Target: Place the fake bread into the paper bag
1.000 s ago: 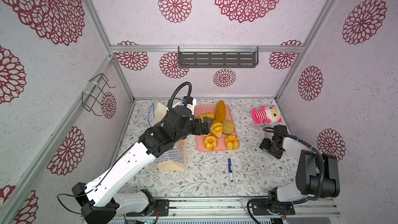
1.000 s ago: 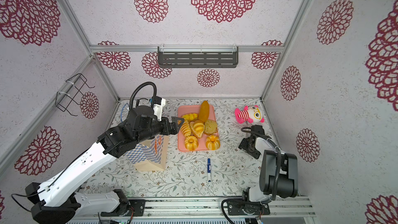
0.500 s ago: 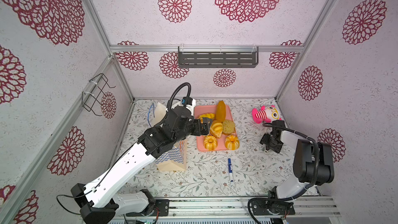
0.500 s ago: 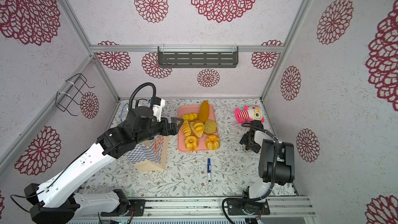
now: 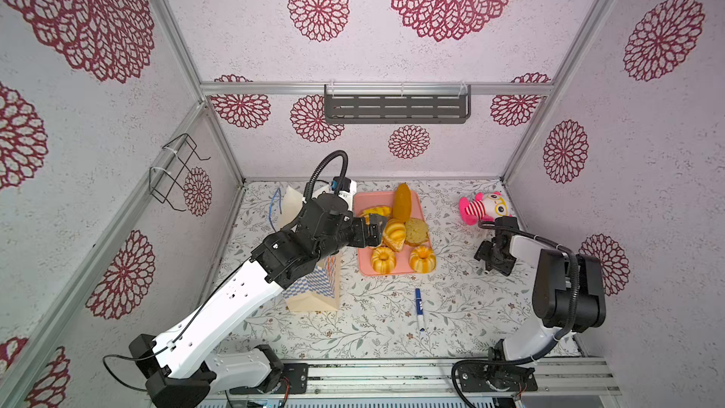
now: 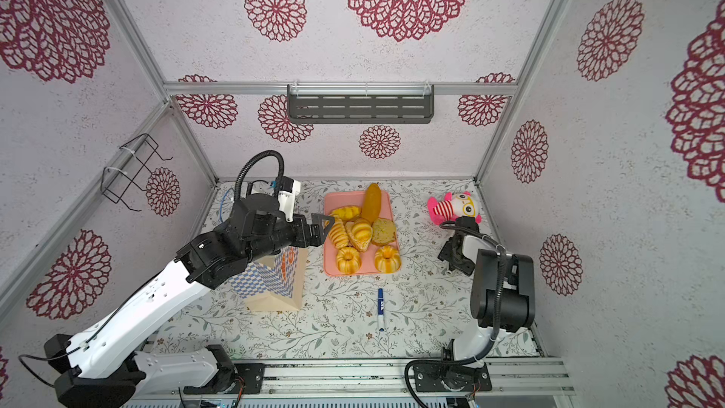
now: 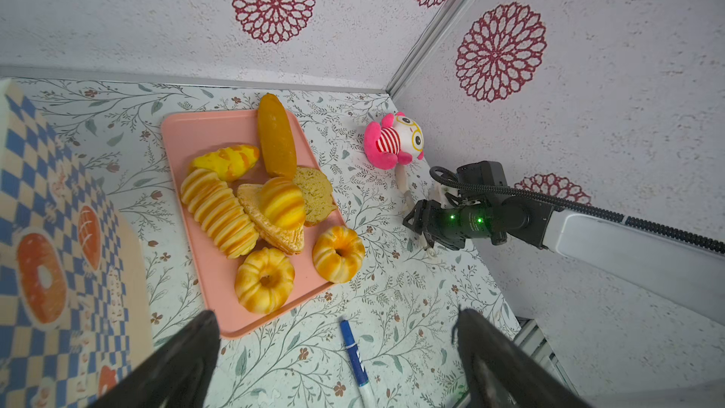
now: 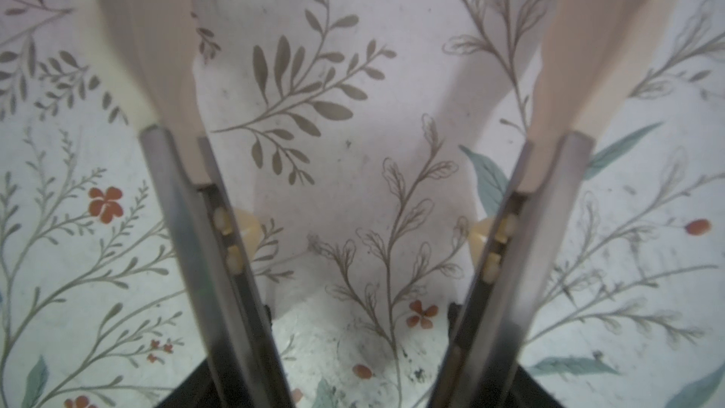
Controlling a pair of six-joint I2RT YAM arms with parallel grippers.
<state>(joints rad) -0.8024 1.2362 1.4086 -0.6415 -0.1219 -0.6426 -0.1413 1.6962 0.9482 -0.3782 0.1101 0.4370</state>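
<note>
place: lab robot cell | evidence: aluminium frame [image 5: 274, 88], patterned wall panels [image 5: 431, 13], base rail [image 5: 392, 376]

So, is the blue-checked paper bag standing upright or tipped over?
Upright: the blue-checked cream paper bag stands on its base beside the flat pink tray.

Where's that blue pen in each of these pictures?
In a top view: pen at centre, just below the pink tray.
In a top view: pen again below the tray.
Left wrist view: pen beside the tray's corner.
Right wrist view: not in it.
Shared landmark: the pink tray.
</note>
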